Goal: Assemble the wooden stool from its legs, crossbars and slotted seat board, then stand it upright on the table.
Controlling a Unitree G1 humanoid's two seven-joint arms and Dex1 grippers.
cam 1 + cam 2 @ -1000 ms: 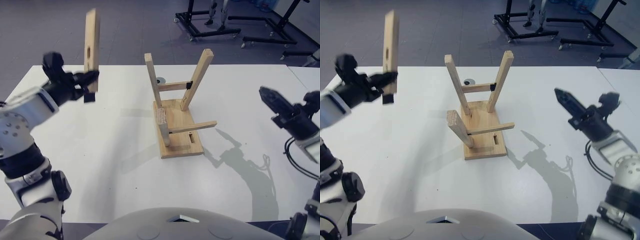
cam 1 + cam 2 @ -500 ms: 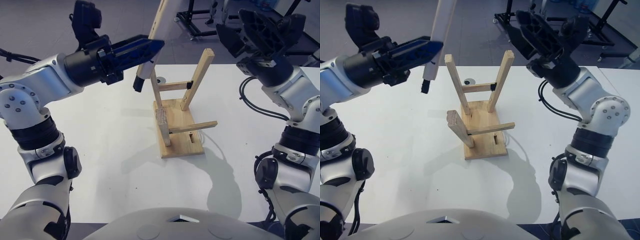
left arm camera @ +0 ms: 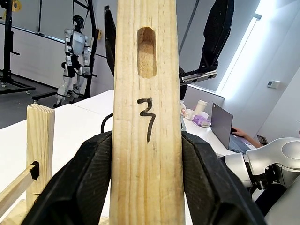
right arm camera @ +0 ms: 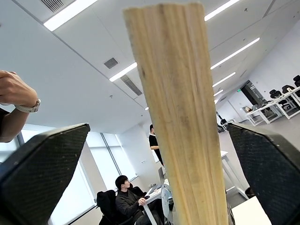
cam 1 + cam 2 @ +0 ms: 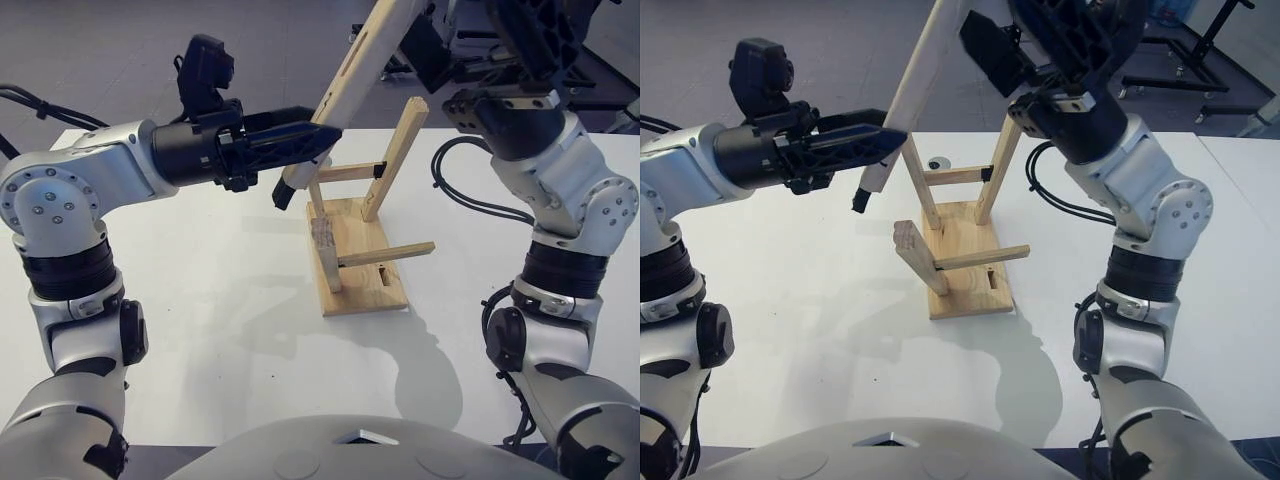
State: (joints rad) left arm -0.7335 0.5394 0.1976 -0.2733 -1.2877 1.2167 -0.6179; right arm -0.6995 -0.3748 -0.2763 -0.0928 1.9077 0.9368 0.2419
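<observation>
The seat board [image 5: 365, 285] lies flat on the white table [image 5: 200, 300]. Two legs [image 5: 396, 155] stand up at its back, joined by a crossbar [image 5: 345, 172]. A third leg [image 5: 326, 252] at the front carries a crossbar [image 5: 388, 253] pointing right. My left gripper [image 5: 315, 140] [image 3: 147, 187] is shut on a loose wooden leg [image 5: 345, 90] [image 3: 147, 117] near its lower end, above the stool's back left. This leg has a slot and leans up to the right. My right gripper [image 4: 159, 150] [image 5: 1035, 35] is open high up, one finger on either side of the leg's upper end [image 4: 180, 117].
A small round object [image 5: 322, 160] lies on the table just behind the stool. Black wheeled frames [image 5: 1200, 50] stand on the floor beyond the far edge. Bare table stretches to the left, right and front of the seat board.
My left arm has swung the loose leg from the far left to above the stool and tilted it. My right arm has risen from the right side to the leg's upper end.
</observation>
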